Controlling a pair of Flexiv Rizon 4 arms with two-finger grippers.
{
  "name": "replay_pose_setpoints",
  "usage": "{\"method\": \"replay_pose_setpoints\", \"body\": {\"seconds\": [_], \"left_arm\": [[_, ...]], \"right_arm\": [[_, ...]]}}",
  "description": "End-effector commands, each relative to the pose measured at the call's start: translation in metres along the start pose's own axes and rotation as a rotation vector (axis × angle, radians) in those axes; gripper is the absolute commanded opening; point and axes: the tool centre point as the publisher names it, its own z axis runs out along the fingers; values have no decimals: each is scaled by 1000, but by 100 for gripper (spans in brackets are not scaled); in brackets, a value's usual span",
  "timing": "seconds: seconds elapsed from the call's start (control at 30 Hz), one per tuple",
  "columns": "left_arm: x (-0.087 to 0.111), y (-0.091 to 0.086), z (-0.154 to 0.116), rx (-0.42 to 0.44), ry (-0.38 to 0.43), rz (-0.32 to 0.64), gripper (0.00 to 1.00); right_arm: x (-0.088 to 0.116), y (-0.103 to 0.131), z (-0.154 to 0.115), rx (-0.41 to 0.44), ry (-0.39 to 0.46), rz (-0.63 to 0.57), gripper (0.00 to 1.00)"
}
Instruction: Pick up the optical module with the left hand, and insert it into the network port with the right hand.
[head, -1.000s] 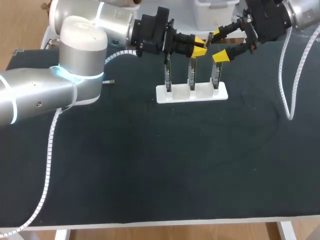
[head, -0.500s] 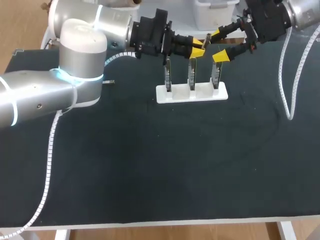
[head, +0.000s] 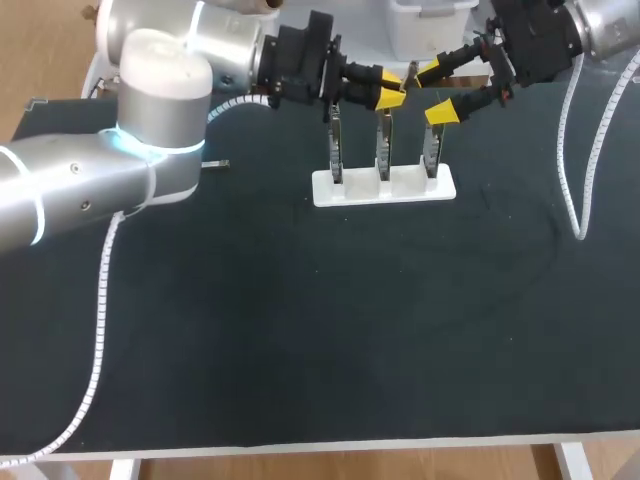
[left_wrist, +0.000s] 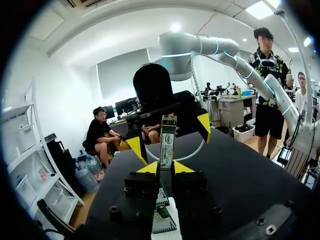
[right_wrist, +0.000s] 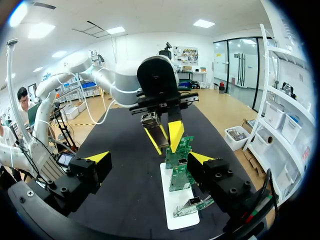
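While in left tool (left_wrist: 162, 169), optical module (left_wrist: 167, 141) upright

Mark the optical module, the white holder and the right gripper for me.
optical module (left_wrist: 167, 141): left wrist view, its labelled face.
white holder (head: 441, 186): head view, bare end of its base.
right gripper (head: 437, 90): head view, midway between its yellow tips.

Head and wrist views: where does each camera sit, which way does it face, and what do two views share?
Head view: above and behind, looking down on the table; both arms, left pincer and right pincer near the white stand.
Left wrist view: along its own fingers, at the held optical module.
Right wrist view: along its open fingers, toward the left pincer.
Shared: both wrist views show the module.
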Motion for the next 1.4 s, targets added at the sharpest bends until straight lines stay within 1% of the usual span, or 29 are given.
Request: {"method": "replay_pose_setpoints", "body": {"seconds": [0.03,0.9,1.2,1.4], "left_arm": [[1,9,2,30,3,-1,0],[1,9,2,30,3,-1,0],[1,9,2,30,3,-1,0],[1,9,2,30,3,-1,0]], "right_arm": [[0,2,0,4,1,0,100],[0,2,0,4,1,0,100],[-12,4,-8,26,-11,-35,100],[-22,-1,-9,33,-7,-69,100]]}}
